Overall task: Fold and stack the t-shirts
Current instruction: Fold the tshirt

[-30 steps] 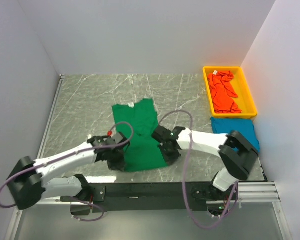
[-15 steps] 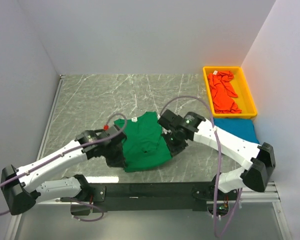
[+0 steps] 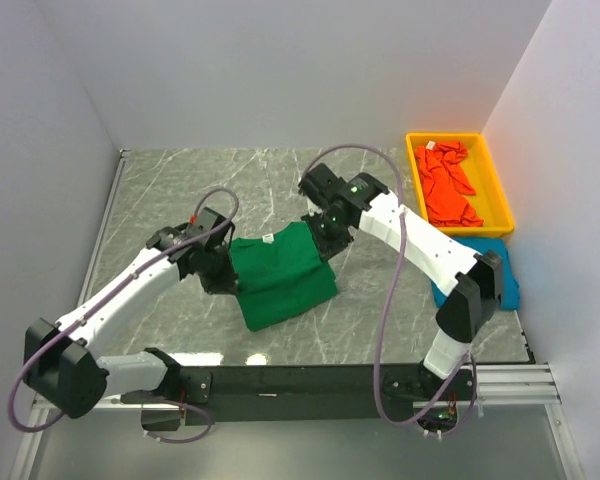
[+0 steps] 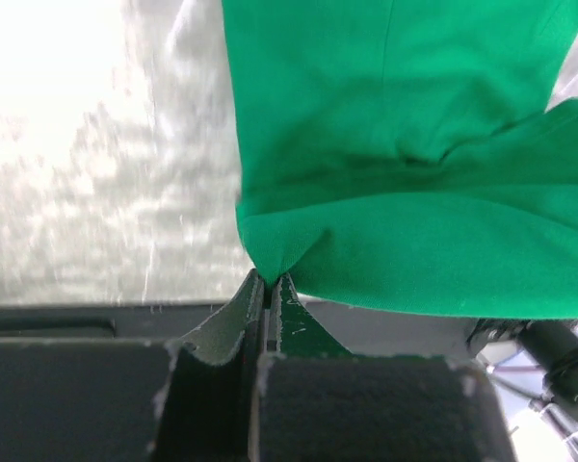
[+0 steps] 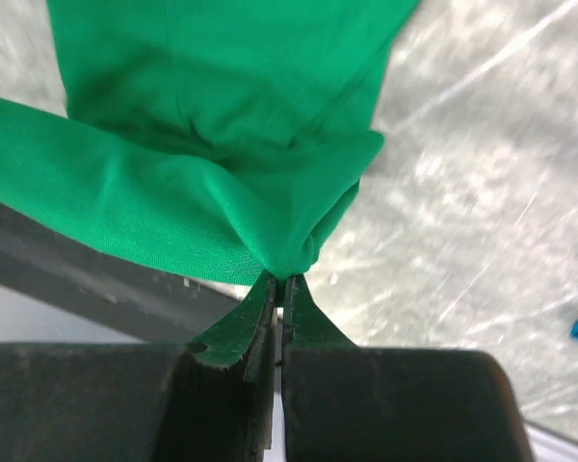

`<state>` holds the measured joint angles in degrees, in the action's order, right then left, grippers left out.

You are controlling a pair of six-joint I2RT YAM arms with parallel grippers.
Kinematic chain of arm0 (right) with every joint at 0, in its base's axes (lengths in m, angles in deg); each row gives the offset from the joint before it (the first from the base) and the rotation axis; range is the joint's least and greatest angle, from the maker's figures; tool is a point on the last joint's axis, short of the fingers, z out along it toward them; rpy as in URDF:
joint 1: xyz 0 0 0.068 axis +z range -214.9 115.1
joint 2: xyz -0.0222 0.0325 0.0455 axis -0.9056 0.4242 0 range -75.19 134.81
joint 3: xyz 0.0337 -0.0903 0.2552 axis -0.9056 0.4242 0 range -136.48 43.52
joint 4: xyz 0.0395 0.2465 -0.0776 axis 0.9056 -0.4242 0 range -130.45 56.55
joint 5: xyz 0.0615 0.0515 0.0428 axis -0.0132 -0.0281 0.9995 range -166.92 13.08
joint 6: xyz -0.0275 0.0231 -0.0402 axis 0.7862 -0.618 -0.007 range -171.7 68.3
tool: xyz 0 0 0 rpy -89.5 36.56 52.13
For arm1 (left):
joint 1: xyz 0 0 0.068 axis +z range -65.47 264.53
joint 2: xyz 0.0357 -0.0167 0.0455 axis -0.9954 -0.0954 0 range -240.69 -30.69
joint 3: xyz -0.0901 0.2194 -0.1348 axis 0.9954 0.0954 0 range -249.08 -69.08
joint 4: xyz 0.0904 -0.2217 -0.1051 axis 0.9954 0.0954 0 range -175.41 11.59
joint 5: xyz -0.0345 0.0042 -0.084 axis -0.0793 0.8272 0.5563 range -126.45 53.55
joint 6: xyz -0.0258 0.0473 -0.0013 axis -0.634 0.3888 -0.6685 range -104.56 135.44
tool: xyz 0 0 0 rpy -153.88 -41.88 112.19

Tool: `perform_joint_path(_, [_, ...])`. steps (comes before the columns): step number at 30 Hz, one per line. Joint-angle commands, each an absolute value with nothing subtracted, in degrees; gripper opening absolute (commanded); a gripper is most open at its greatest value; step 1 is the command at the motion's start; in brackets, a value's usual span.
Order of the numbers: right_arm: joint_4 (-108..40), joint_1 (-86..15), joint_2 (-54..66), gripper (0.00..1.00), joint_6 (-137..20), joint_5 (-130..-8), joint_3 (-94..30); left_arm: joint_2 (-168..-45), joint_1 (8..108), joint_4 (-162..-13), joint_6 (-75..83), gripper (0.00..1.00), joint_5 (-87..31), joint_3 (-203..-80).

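The green t-shirt (image 3: 280,275) lies partly folded at the middle of the marbled worktop (image 3: 170,190), between the 2 arms. From above, the left fingers (image 3: 220,272) meet the shirt at its left side and the right fingers (image 3: 327,232) meet it at its far right corner, but the wrists hide the grip itself. The wrist cameras settle it. The left fingers (image 4: 266,289) are pinched closed on a bunched corner of green cloth, and the right fingers (image 5: 277,287) are clamped on a gathered fold.

Only the top view shows both other shirts. The orange-red t-shirt (image 3: 448,185) is crumpled inside the yellow bin (image 3: 496,180) at the far right. The blue t-shirt (image 3: 504,272) lies on the worktop just in front of the bin, partly behind the right arm. The right wrist view catches only a sliver of blue at its edge.
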<state>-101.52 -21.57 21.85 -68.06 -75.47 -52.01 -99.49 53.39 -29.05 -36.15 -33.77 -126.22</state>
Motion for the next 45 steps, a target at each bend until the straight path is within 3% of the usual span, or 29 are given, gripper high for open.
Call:
perform_joint_path(1, [-101.0,-24.1,24.7,0.00,-65.2,-75.8,-58.3,-102.6,57.3,-33.9,-29.7,0.01,-35.1,-130.9])
perform_joint_path(18, [-90.9,-32.4,45.9,0.00,-63.9,-72.6,-72.3,-120.5,68.8,-48.8,-24.9,0.01,-36.4,-133.1])
perform_joint_path(27, [-79.7,-33.1,47.9,0.06,-64.8,-73.8,-65.4,-126.8,69.7,-56.2,-26.0,0.01,-36.3,-131.3])
perform_joint_path(30, [-77.8,-33.3,47.3,0.09,-65.3,-74.5,-63.5,-126.6,69.8,-57.5,-26.4,0.09,-36.3,-131.0])
perform_joint_path(33, [-76.6,-33.5,45.8,0.19,-66.5,-75.2,-62.3,-125.3,69.7,-56.5,-26.3,0.25,-38.5,-132.1])
perform_joint_path(34, [-76.4,-33.6,45.1,0.31,-67.1,-75.9,-62.0,-124.8,69.7,-55.7,-26.1,0.34,-39.3,-132.5])
perform_joint_path(36, [-74.8,-33.8,42.0,0.40,-69.0,-78.1,-59.7,-122.6,69.7,-54.0,-26.1,0.47,-40.0,-133.3])
perform_joint_path(37, [-73.8,-33.9,40.7,0.47,-70.1,-78.8,-58.4,-121.4,69.7,-53.8,-26.0,0.63,-40.1,-133.2])
perform_joint_path(40, [-67.8,-34.1,33.9,0.51,-70.8,-78.2,-51.2,-115.4,69.3,-53.8,-25.7,0.83,-40.4,-131.7])
perform_joint_path(45, [-53.7,-34.4,25.6,0.51,-67.7,-62.5,-38.0,-106.9,66.5,-59.6,-24.5,0.79,-35.9,-123.9])
